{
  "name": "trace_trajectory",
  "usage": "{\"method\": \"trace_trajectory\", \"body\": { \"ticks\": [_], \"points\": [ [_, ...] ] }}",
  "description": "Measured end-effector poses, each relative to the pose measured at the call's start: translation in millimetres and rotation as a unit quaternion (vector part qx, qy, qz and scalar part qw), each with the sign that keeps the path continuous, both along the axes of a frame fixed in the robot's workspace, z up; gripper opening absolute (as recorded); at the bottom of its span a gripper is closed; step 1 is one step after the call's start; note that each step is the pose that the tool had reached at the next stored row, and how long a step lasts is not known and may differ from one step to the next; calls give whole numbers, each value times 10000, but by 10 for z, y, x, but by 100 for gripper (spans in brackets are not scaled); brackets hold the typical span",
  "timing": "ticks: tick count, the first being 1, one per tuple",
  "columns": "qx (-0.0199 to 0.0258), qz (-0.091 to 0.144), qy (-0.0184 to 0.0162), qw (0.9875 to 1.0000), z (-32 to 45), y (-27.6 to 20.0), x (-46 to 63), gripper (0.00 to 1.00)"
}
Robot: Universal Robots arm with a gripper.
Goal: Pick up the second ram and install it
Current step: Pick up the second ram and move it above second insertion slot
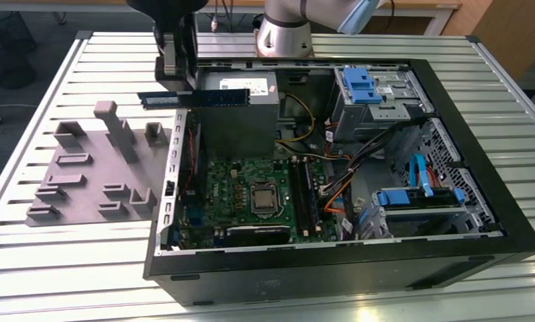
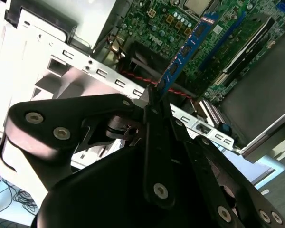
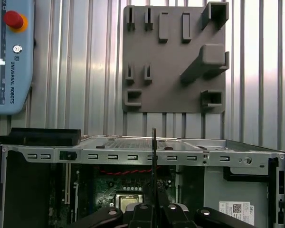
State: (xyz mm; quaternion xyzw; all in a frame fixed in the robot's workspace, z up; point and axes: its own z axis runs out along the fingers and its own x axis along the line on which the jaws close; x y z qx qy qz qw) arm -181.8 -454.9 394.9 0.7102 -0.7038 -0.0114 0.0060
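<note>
The second ram is gripped near its middle by the pincer and held aloft over the case wall, beside the power supply. Transport is judged the step in hand. Alignment over the black slots is called for, and cables crowd them. A grey fixture lies on the tabletop.

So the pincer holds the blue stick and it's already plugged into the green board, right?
No. The pincer holds the ram, but it isn't plugged in: the exterior view shows it up in the air over the case's rim, above the board.
</note>
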Motion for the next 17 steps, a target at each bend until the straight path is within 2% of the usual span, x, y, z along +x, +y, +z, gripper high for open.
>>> {"method": "trace_trajectory", "body": {
  "ticks": [8,17],
  "points": [
    [0,0,0,10000,-1,0,159,14],
    [0,0,0,10000,-2,0,390,14]
  ]
}}
